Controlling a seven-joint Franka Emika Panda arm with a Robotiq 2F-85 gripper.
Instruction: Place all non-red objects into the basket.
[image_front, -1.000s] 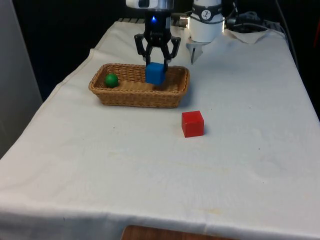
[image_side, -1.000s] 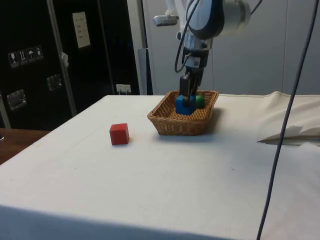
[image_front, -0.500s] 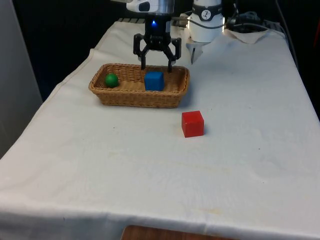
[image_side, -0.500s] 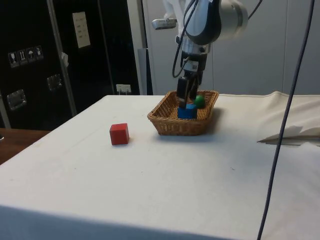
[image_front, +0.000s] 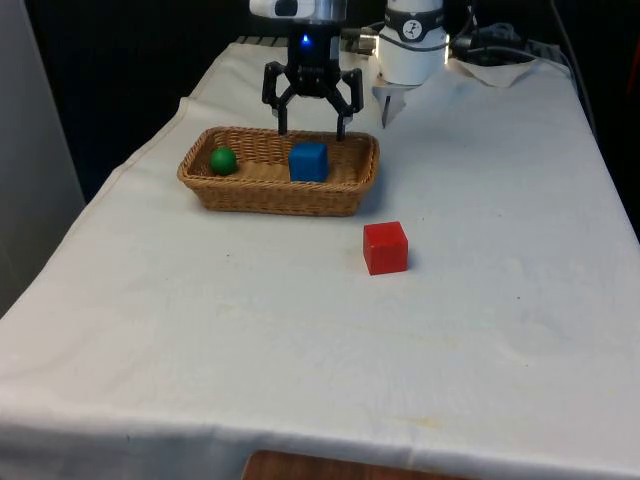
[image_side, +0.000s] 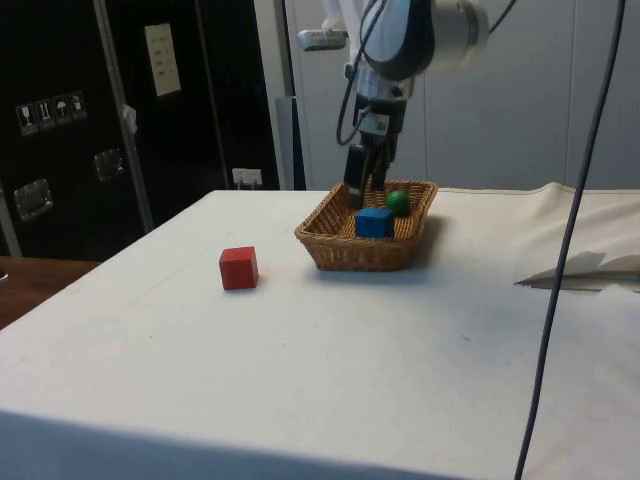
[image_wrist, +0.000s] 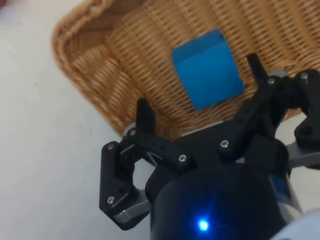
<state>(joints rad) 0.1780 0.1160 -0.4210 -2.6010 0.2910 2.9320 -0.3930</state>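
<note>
Fingers (image_front: 283, 118) of the gripper (image_front: 311, 124) are seen spread wide in the front view, hanging above the far rim of the wicker basket (image_front: 260, 195) with nothing between them. The blue cube (image_front: 308, 161) is lying inside the basket towards the front view's right, and the green ball (image_front: 223, 160) is resting at the opposite end. A red cube (image_front: 385, 247) is left on the surface (image_front: 300, 340), near the basket's front corner but apart from it.

From the side view, the gripper (image_side: 362, 186) is held just over the blue cube (image_side: 373, 221), with the green ball (image_side: 397, 200) behind it and the red cube (image_side: 238, 268) well apart from the basket (image_side: 350, 253).

In the wrist view, the fingers (image_wrist: 145, 114) are parted on either side of the blue cube (image_wrist: 207, 68), clear of it, with the basket's woven wall (image_wrist: 90, 80) below.

Both non-red things are judged to be in place. A fingertip could catch the basket rim if the arm were moved sideways while low, dragging the basket. The red cube could be mistaken for a further target; it should be left alone. Nothing is seen blocking a straight lift.
</note>
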